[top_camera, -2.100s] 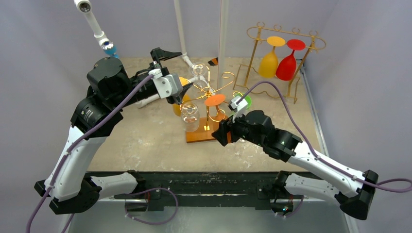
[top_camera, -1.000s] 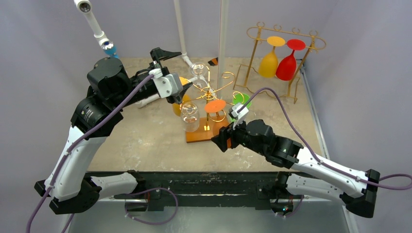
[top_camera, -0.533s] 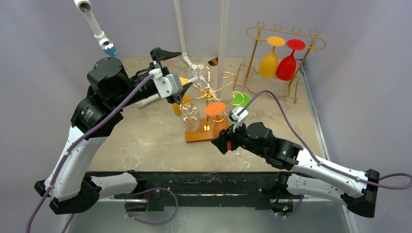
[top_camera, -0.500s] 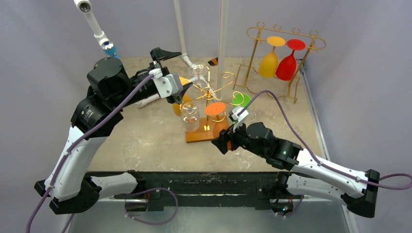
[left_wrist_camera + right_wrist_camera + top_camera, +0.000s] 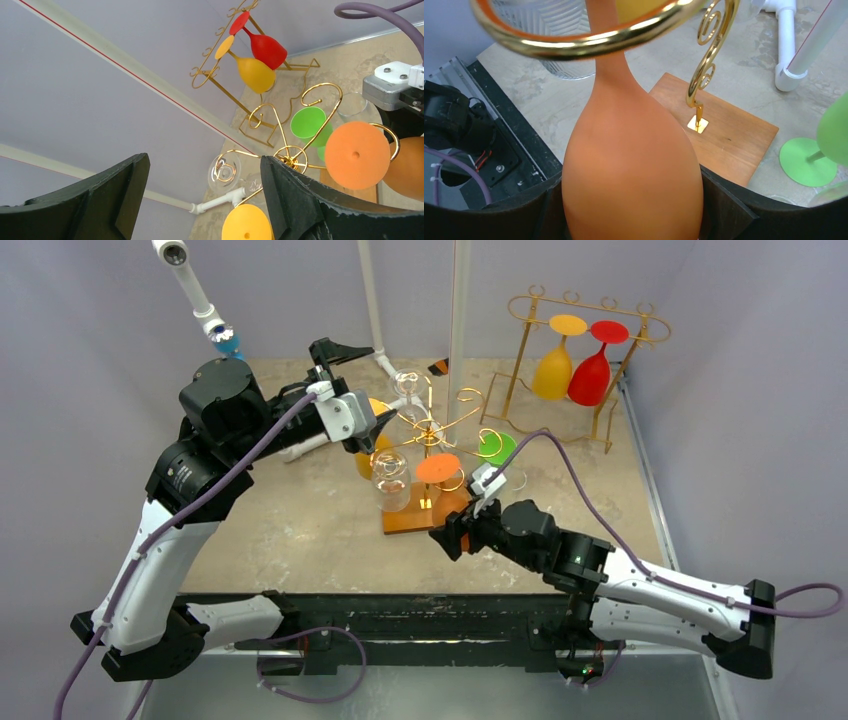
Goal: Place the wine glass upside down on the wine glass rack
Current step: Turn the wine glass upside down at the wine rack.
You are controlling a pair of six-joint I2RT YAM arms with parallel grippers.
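Inverted orange wine glass [image 5: 620,125] sits at centre of the top view, bowl down and stem up. Right pincer [image 5: 631,200] is clamped on the bowl at its widest part, one black finger on each side, jaws fairly wide because the bowl is fat. Stem rises through a gold loop of the wine glass rack [image 5: 412,518]. The round foot shows above that loop from overhead. Cannot tell if the foot bears on the wire or hangs just clear.

Left pincer [image 5: 202,165] is wide open and holds nothing. It hovers high at upper left of the rack, well apart from the orange glass.

Handling, as a judgement:
- Light, stiff, smooth and glossy, so slippery. The bowl tapers toward the stem, so it can slide out of the pads if squeeze drops.
- Material unclear, maybe plastic; treat as breakable.
- Stem is thin and the weak point, so no side load against the gold wire.
- Best hold is the fat belly of the bowl, as now. The foot must stay free to catch on the loop.

Clear glass [image 5: 390,482] hangs just beside, green glass [image 5: 497,446] stands on the worktop near the rack's wooden base, second rack [image 5: 585,335] at upper right.
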